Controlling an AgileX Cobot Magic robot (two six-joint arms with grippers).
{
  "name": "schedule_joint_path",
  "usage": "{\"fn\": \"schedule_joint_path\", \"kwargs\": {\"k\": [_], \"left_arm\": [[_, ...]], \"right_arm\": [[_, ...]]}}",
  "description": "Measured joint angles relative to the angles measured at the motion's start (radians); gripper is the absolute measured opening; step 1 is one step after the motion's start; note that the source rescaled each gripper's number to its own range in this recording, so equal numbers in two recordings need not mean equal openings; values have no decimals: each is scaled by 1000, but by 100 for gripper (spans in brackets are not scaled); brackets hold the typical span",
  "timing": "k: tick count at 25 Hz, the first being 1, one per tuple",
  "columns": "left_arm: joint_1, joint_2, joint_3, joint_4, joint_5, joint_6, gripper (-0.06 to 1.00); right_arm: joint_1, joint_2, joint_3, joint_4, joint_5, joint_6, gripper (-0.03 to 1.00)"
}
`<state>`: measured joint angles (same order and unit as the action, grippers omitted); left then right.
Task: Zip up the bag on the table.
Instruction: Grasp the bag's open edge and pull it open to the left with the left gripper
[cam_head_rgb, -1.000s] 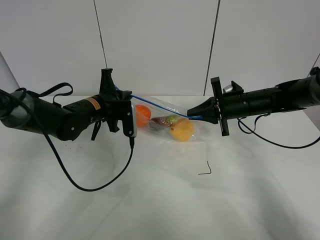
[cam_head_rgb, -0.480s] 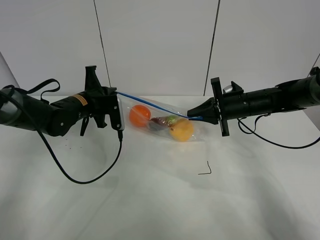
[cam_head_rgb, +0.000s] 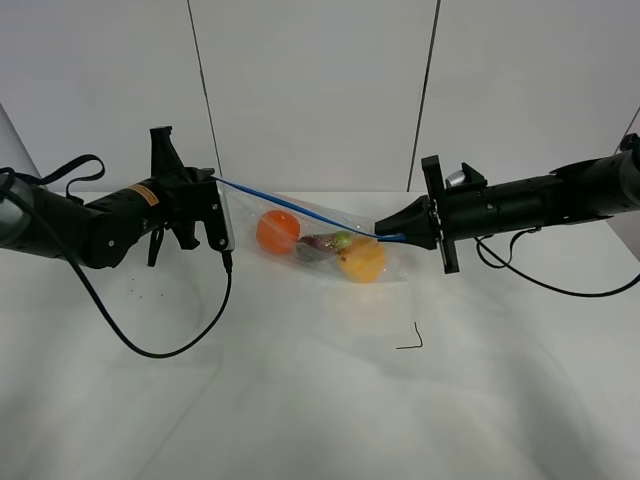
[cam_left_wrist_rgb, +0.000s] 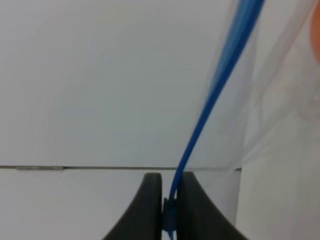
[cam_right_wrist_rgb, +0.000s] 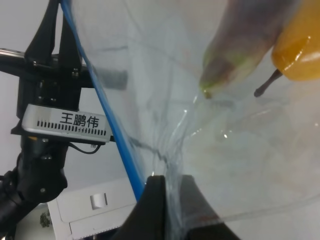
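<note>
Two arms stretch level toward each other, well apart; left gripper and right gripper face inward, jaws pinched tight on opposite ends of the bag.

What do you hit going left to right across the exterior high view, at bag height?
left gripper → orange fruit → purple produce → yellow fruit → right gripper. The produce sits inside the bag, which spans the stretch between the grippers.

Near the far edge of the counter the bag, produce in it, spans between the left fingers on its left and the right fingers on its right.
</note>
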<state>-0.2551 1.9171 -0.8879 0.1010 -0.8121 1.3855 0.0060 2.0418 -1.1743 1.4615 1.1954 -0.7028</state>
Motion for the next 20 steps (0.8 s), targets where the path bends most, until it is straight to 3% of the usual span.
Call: {"fn": "schedule_joint_path", "kwargs": {"k": [11, 15, 18, 20], "left_arm": [[0, 0, 0, 1, -2, -1, 0], [0, 0, 0, 1, -2, -47, 2], [5, 0, 0, -10, -4, -117, 18], [10, 0, 0, -16, -4, -181, 36]], "right_arm": [[0, 0, 0, 0, 0, 0, 0], [0, 0, 0, 0, 0, 0, 0], [0, 0, 0, -12, 2, 0, 0], [0, 0, 0, -14, 2, 0, 0]]}}
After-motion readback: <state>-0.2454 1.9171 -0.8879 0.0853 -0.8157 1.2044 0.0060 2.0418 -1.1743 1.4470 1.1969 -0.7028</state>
